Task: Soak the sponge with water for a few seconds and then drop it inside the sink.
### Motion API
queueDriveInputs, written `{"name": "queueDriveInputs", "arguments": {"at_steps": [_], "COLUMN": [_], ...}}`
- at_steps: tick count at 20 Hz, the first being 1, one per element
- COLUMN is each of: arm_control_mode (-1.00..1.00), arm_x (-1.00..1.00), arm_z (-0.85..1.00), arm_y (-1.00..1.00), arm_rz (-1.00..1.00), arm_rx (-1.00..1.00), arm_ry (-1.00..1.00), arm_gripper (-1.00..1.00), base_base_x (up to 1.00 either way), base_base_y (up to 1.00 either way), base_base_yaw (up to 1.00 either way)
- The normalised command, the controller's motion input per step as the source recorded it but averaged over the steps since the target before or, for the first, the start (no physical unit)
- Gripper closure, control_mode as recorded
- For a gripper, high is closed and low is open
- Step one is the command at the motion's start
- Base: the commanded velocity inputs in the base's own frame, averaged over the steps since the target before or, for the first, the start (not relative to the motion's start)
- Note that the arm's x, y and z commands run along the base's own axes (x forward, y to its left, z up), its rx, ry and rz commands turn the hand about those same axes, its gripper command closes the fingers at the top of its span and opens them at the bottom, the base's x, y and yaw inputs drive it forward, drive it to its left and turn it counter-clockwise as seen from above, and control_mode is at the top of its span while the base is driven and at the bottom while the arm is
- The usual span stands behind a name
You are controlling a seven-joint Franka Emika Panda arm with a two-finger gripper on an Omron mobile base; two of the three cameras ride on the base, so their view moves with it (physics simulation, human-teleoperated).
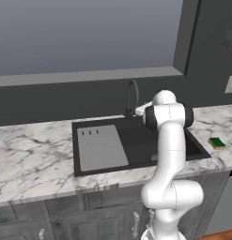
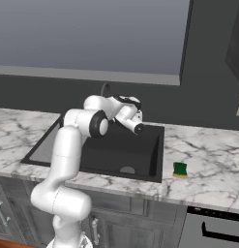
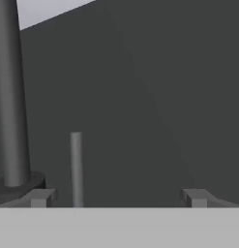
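The sponge, yellow with a green top, lies on the marble counter just right of the sink. My gripper is over the back of the black basin, beside the dark faucet. It points at the dark back wall and is open. A thin grey rod stands between its fingertips, nearer the left one and not gripped. The sponge is well off to the gripper's right. The water is out of view.
A light grey ribbed drainboard covers the sink's left part. Marble counter runs on both sides. A dark wall with a ledge and a window rises behind. Cabinet fronts lie below the counter edge.
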Motion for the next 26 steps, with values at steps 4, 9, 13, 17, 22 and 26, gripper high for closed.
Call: {"name": "queueDriveInputs", "arguments": {"at_steps": [4, 9, 13, 17, 22, 26], "arm_control_mode": [-1.0, -1.0, -1.0, -1.0, -1.0, -1.0], "arm_x": [0.07, 0.11, 0.18, 0.16, 0.14, 0.1], "arm_z": [-0.02, -0.01, -0.02, -0.06, -0.06, -0.09], "arm_y": [0.0, 0.0, 0.0, -0.03, -0.05, -0.09], "arm_rz": [0.0, -0.02, -0.05, -0.03, -0.03, -0.02], "arm_rx": [0.0, 0.0, 0.0, 0.0, 0.0, 0.0], "arm_ry": [0.0, 0.0, 0.0, 0.0, 0.0, 0.0], "arm_gripper": [-1.0, -1.0, -1.0, -1.0, -1.0, -1.0], "base_base_x": [0.0, 0.0, 0.0, 0.0, 0.0, 0.0], "base_base_y": [0.0, 0.0, 0.0, 0.0, 0.0, 0.0], "base_base_yaw": [0.0, 0.0, 0.0, 0.0, 0.0, 0.0]}}
